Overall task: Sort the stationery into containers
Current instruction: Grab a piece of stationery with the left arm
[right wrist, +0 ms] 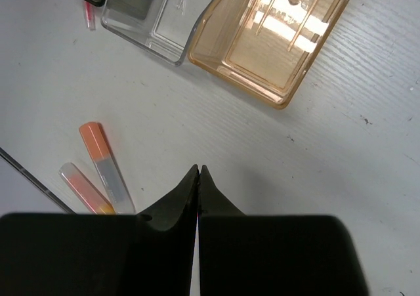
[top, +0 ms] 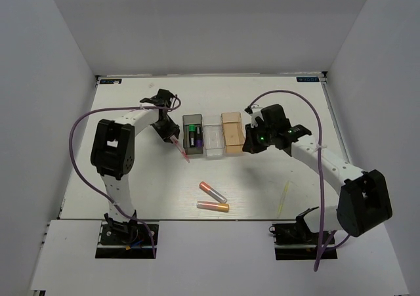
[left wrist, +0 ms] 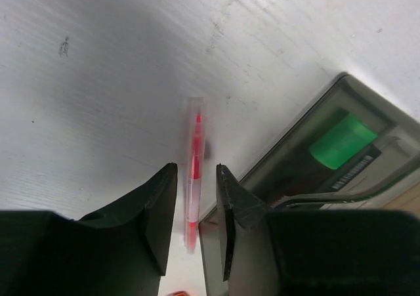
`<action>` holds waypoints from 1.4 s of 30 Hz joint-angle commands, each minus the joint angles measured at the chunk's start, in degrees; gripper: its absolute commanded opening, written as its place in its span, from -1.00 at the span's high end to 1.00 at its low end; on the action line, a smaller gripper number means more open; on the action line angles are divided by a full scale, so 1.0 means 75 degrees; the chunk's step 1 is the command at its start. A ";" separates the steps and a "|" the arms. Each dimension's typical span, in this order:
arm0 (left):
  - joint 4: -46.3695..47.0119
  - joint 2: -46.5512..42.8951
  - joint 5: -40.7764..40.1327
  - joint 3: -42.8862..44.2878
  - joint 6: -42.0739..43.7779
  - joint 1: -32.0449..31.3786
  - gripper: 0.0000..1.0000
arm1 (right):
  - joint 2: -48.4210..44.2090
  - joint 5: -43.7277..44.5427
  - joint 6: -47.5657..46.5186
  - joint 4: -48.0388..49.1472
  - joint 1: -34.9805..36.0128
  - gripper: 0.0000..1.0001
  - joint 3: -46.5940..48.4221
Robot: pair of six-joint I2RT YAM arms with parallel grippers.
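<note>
A thin pink pen (left wrist: 195,138) lies on the table against the left side of the dark grey bin (top: 186,138); in the top view it (top: 181,152) points toward the near side. My left gripper (left wrist: 197,168) is open with one finger on each side of the pen, not touching it. The grey bin (left wrist: 289,145) holds two black markers, green cap (top: 191,129) and purple cap (top: 197,132). The clear bin (top: 212,137) and the orange-tan bin (top: 231,133) are empty. My right gripper (top: 249,144) is shut and empty, just right of the orange-tan bin (right wrist: 275,40).
Two short orange-pink tubes (top: 212,191) (top: 212,206) lie in the near middle; both show in the right wrist view (right wrist: 105,168). A thin yellow pen (top: 283,197) lies near the right arm. The three bins stand side by side, touching.
</note>
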 commanded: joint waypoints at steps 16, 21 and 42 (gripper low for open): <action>-0.0985 0.0561 -0.0399 0.0350 0.0049 -0.0306 0.22 | -0.0866 -0.0773 0.0391 0.0269 -0.0781 1.00 -0.0311; -0.0845 0.0292 -0.0481 -0.0446 0.0061 -0.0283 0.37 | -0.0972 -0.0937 0.0414 0.0176 -0.0933 1.00 -0.0311; -0.1243 -0.2426 -0.0774 -0.0532 0.1770 -0.0094 1.00 | -0.1136 -0.0469 -0.0780 -0.1196 -0.1894 -0.03 -0.0686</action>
